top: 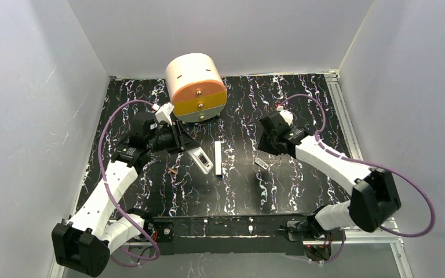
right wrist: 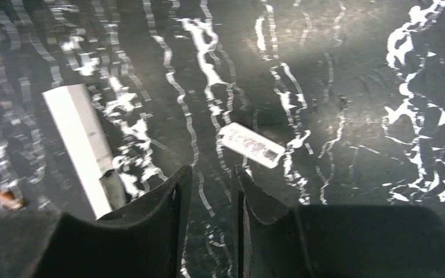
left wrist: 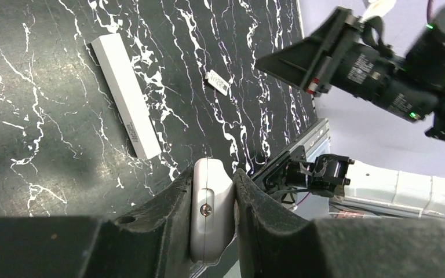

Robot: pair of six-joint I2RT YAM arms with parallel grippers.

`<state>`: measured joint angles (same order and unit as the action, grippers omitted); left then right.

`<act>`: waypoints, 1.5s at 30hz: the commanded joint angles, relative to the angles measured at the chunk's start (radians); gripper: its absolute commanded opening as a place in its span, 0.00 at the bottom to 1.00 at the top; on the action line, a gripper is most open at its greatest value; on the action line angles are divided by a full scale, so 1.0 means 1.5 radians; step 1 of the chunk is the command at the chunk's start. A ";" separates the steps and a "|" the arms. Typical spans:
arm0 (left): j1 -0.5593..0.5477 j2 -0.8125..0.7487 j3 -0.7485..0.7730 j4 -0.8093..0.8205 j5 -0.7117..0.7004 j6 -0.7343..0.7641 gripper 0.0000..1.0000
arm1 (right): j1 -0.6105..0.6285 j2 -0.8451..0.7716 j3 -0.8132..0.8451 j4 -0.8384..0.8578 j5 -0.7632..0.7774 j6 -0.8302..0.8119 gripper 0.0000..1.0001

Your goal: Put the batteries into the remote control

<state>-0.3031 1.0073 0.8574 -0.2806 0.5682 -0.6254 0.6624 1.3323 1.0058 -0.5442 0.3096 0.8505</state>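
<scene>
My left gripper (top: pixel 186 147) is shut on the white remote control (top: pixel 201 160), clamping one end of it edge-on. In the left wrist view the remote (left wrist: pixel 211 208) is pinched between the two black fingers of the gripper (left wrist: pixel 213 194), a screw showing on its side. One small coppery battery (top: pixel 174 171) lies on the mat near my left gripper, and it also shows in the right wrist view (right wrist: pixel 6 200). I see no second battery. My right gripper (top: pixel 262 149) hovers low over the mat. Its jaws (right wrist: pixel 212 174) stand a narrow gap apart with nothing between them.
A long narrow white bar (top: pixel 218 159) lies right of the remote. A small white-grey flat rectangular piece (top: pixel 261 163) lies just ahead of my right gripper, also in the right wrist view (right wrist: pixel 250 145). A cream and orange drum (top: pixel 197 87) stands at the back.
</scene>
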 commanded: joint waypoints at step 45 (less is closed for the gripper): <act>0.002 -0.014 -0.025 -0.009 0.026 0.023 0.00 | -0.008 0.210 -0.027 -0.029 -0.277 -0.243 0.44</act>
<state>-0.3031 0.9916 0.8261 -0.3141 0.5804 -0.5873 0.6395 1.6928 1.0073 -0.4999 -0.0803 0.5022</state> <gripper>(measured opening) 0.256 0.431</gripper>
